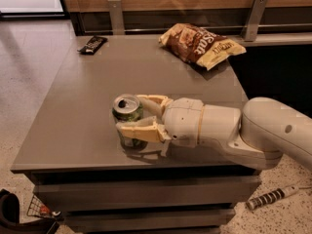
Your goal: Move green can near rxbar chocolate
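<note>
The can (127, 112) stands upright toward the 6 o'clock edge of the table (73, 111), silver top and tab facing up. The gripper (129, 114) wraps it at mid-height, one finger across the far side and one across the near side, both seemingly pressed against the wall, so I read the fingers as closed on the can. Whether its base has left the surface I cannot tell. The sideways hold makes sense: taking the can by its body, not its top, keeps it upright during travel (a tall, light can tips easily if merely pushed). The arm (253, 130) reaches in low from about 3 o'clock, which leaves the path toward the far left open. The bar (92, 44) lies flat at roughly 11 o'clock from the can, at the far left corner and well apart from it, so most of the move remains. The chip bag (200, 44) lies at about 1 o'clock, off that line, and should not interfere. Set-down calls for care, since the bar lies close to the table's edges.
</note>
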